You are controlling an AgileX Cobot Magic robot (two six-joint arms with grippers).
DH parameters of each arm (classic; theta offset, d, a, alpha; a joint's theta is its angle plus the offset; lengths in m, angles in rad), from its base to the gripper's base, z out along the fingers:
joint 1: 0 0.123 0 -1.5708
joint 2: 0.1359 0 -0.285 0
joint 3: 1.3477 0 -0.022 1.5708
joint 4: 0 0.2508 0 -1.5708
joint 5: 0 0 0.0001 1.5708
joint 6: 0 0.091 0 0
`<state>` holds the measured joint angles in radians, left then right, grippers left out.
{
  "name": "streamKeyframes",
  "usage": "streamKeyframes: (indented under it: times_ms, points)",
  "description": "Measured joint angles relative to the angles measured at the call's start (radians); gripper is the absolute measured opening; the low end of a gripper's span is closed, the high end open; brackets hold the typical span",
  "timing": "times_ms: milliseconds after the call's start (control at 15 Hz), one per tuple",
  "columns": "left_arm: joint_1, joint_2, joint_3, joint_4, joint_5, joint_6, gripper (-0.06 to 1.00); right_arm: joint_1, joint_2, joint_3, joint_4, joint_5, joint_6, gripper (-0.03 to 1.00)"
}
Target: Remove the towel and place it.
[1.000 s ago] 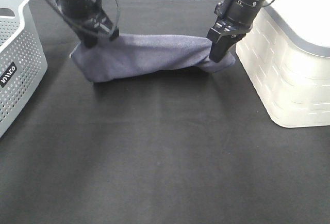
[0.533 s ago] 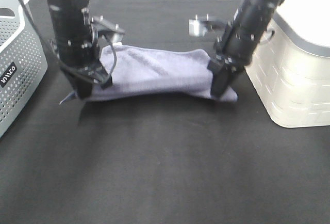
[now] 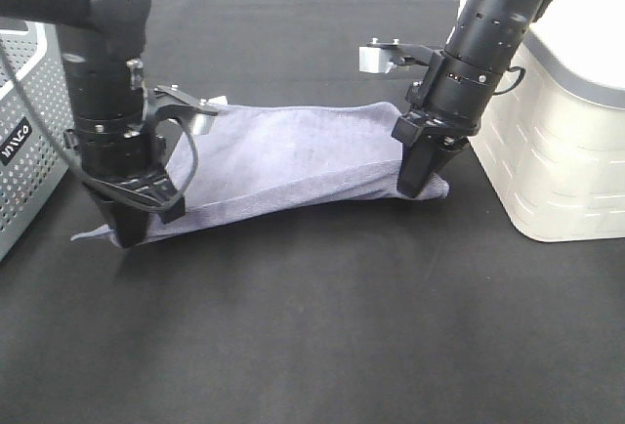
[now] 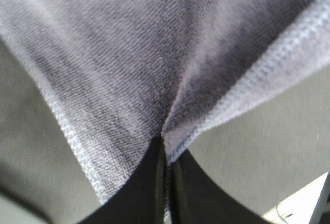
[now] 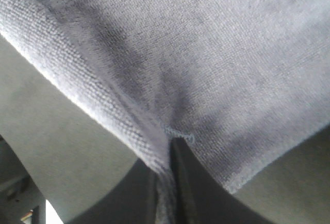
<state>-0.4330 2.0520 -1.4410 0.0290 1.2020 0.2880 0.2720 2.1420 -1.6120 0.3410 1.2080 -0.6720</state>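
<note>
Stretched left to right between both arms: towel (image 3: 293, 155), long axis across the table (image 3: 322, 326), resting low on it. Left end clenched in left gripper (image 3: 132, 233), right end pinched in right gripper (image 3: 415, 185); in both wrist views, cloth caught between the fingers. Neither arm nearer, one on each end. Against a second ago: still stretched out, now spread flatter, lower, left end drawn further forward.

A grey perforated basket (image 3: 24, 150) stands at the left edge of the black table (image 3: 342, 326); a white bin (image 3: 557, 160) stands at the right.
</note>
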Motion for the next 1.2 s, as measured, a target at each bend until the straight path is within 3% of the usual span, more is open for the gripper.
streamKeyframes:
  times_ms: [333,667,800,1000,1200]
  points:
    - [0.000,-0.014,0.005,0.018,0.000,0.006,0.00,0.000,0.000,0.068,0.025,0.000,0.004,0.18]
    - [0.000,-0.014,0.009,0.029,0.004,0.019,0.01,0.000,0.000,0.122,0.042,-0.001,0.036,0.52]
    - [0.000,-0.014,0.009,0.029,0.004,0.019,0.14,0.000,-0.009,0.126,0.044,0.000,0.096,0.60]
    - [0.000,-0.014,0.031,0.023,0.006,-0.037,0.33,0.000,-0.052,0.128,0.055,0.000,0.140,0.62]
    - [0.000,-0.014,0.082,-0.017,0.010,-0.052,0.39,0.000,-0.115,0.128,0.059,0.000,0.206,0.62]
